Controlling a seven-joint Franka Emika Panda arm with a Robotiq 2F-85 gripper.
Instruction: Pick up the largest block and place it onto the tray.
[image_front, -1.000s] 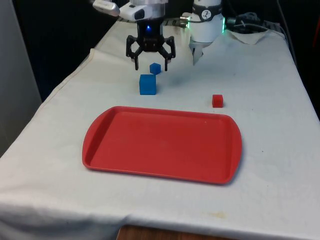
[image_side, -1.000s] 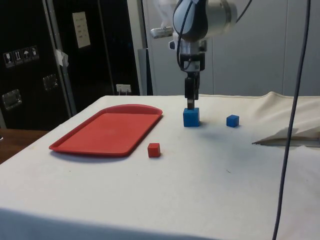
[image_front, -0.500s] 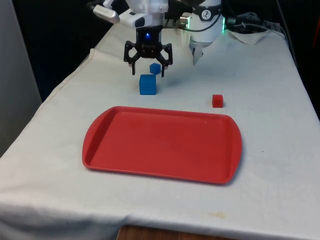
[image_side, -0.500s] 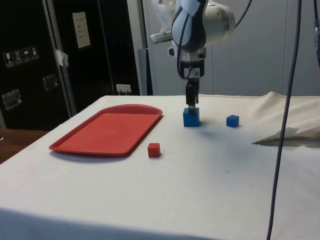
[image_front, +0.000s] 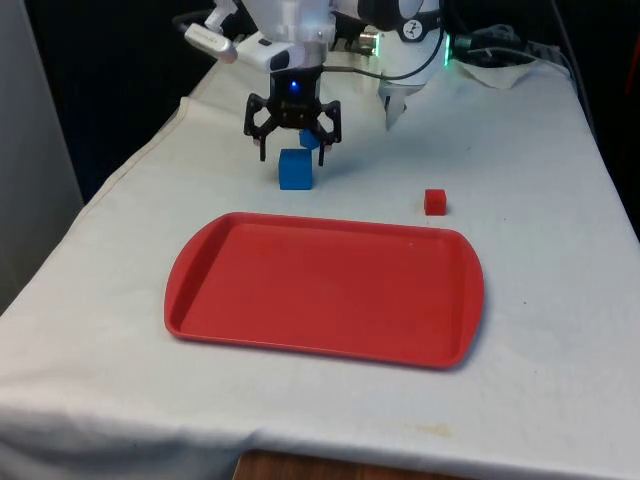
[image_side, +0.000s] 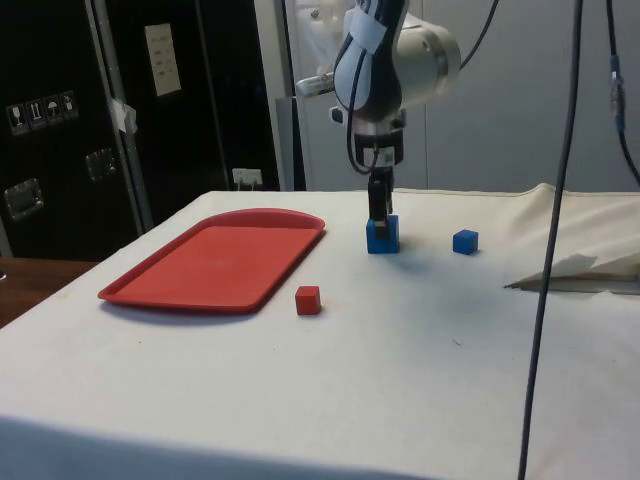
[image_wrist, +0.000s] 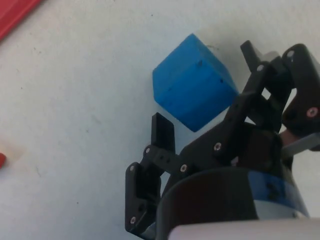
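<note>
The largest block, a blue cube (image_front: 295, 170), sits on the white cloth just beyond the red tray (image_front: 325, 290). My gripper (image_front: 293, 153) is open and low over it, one finger on either side of the cube's top. From the side, the gripper (image_side: 379, 218) reaches down to the cube (image_side: 382, 236). The wrist view has the cube (image_wrist: 192, 87) between the two black fingers (image_wrist: 162, 132), with gaps on both sides. The tray (image_side: 220, 255) holds nothing.
A small blue cube (image_side: 465, 241) lies behind the gripper, partly hidden in the front view (image_front: 309, 141). A small red cube (image_front: 434, 201) rests near the tray's far corner on the front view's right. Crumpled cloth and cables (image_front: 500, 60) lie by the robot's base.
The gripper has come down from above the big blue cube until its open fingers straddle the cube's top, drifting slightly to the front view's left. The blocks and tray have not moved.
</note>
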